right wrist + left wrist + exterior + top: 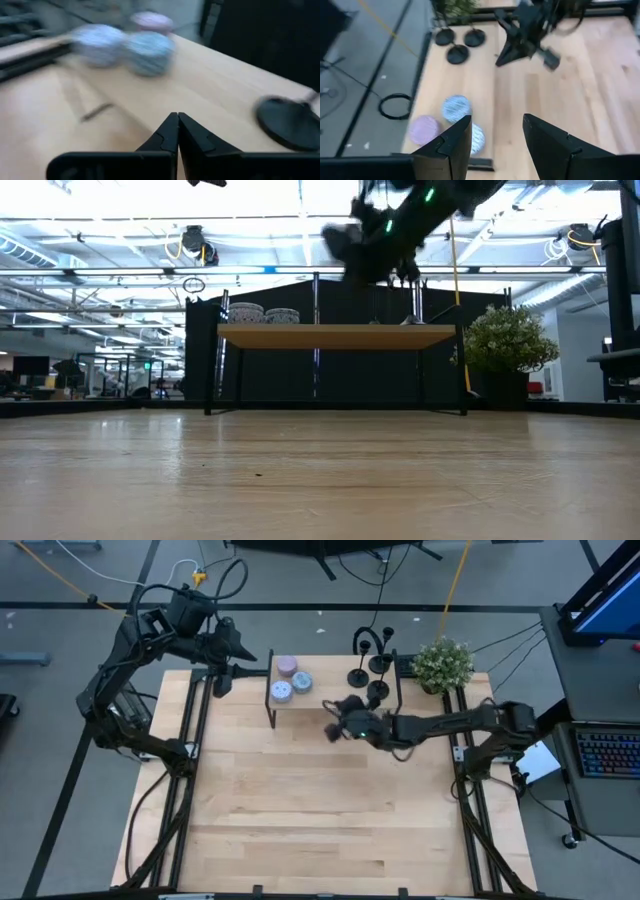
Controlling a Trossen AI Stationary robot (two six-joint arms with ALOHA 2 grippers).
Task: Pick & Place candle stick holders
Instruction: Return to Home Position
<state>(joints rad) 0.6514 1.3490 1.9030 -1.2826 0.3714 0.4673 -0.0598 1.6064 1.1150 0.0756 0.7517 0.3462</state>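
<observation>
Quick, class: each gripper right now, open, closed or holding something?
Left gripper: open, empty, beside the shelf.
Right gripper: closed, empty, in front of the shelf.

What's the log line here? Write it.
left gripper: open, empty, at left end of shelf | right gripper: shut, empty, before shelf | candle stick holders: three on shelf

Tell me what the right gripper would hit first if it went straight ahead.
Likely the striped blue candle tin on the shelf; the shut right gripper aims close beside it, though depth is unclear.
</observation>
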